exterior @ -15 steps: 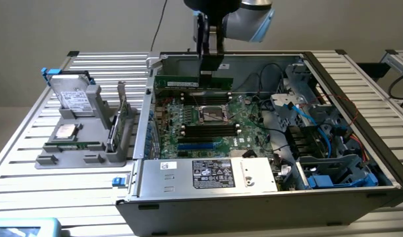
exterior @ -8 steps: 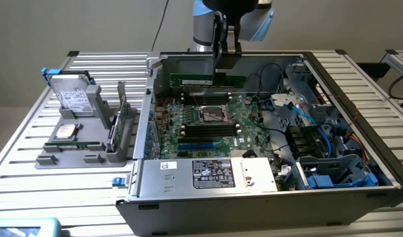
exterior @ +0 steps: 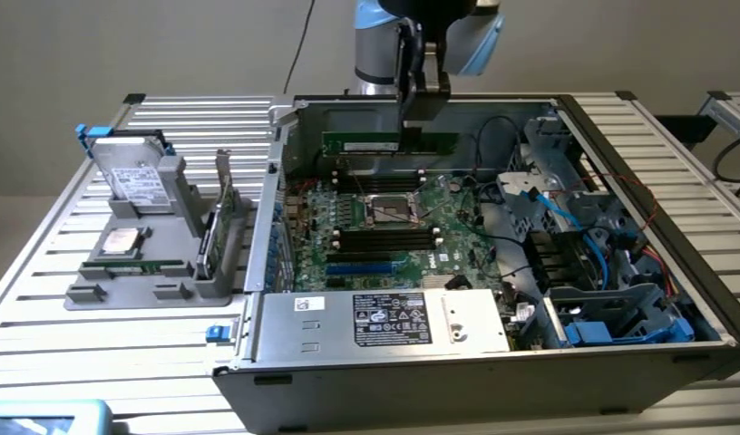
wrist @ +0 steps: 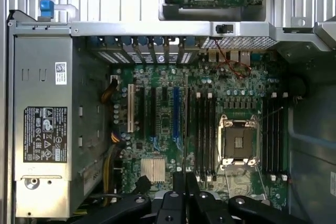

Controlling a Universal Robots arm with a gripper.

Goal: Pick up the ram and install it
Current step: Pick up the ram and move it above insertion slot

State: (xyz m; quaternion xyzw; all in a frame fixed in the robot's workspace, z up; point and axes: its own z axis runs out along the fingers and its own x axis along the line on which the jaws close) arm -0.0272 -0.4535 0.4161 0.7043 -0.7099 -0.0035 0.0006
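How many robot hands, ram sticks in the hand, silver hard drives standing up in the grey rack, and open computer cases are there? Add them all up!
hand: 1
ram stick gripped in the hand, above the motherboard: 1
hard drive standing in the grey rack: 1
computer case, open: 1
Total: 4

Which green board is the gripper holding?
The long, narrow ram, clamped in the gripper above the open case; the broader green card stands apart in the grey holder at the exterior view's left.
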